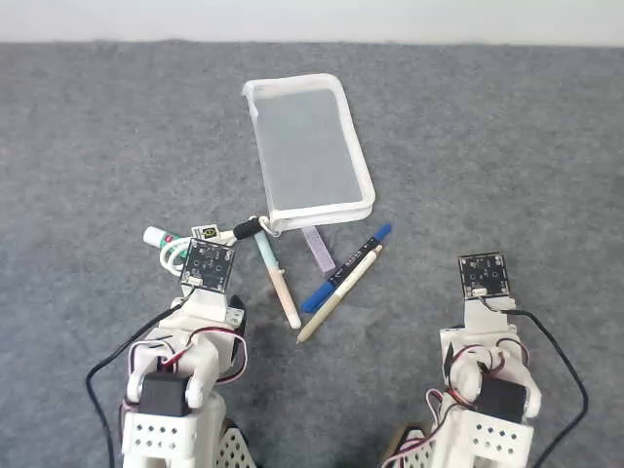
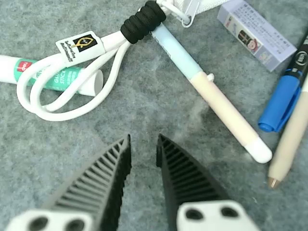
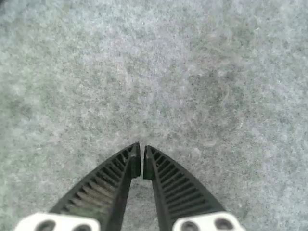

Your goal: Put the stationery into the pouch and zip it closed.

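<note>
— Where are the grippers sitting?
— The left gripper (image 2: 143,139) is pointing down at the grey mat (image 1: 507,146), its jaws standing a little apart with nothing between them. The right gripper (image 3: 142,146) is pointing at bare mat well off to the side, its jaws resting together.

— What's lying just ahead of the left one?
— A looped white cable (image 2: 72,98) with a black wrap is lying across a glue stick (image 2: 60,79). Beside it, a pale blue and cream pen (image 2: 211,96) is lying slantwise. Next to that, a blue marker (image 2: 281,101) and a cream pencil (image 2: 291,142) are lying side by side. A lilac eraser (image 2: 255,29) is sitting just beyond them.

— And the pouch?
— The pouch (image 1: 310,146) is lying flat farthest out, with all the stationery outside it. Its zip pull (image 2: 185,13) is resting just beside the cable's black wrap. I can't tell whether the zip is open.
</note>
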{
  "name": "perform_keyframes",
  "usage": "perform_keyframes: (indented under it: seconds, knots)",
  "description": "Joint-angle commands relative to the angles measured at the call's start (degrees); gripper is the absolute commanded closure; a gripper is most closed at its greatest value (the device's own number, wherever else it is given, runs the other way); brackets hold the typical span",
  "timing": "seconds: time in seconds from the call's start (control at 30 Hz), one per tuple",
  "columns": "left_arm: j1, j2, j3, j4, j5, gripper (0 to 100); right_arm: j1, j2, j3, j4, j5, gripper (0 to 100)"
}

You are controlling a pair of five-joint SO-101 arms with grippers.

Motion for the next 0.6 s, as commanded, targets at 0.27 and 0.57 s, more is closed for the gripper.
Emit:
perform_keyframes:
  seconds: [0.27, 0.57]
  knots:
    - [0.0, -0.4, -0.7, 0.3, -0.4, 92, 0.2, -0.9, 1.2, 0.3, 0.5, 99.1]
    - [0.2, -0.4, -0.7, 0.3, -0.4, 92, 0.2, -0.9, 1.2, 0.3, 0.5, 99.1]
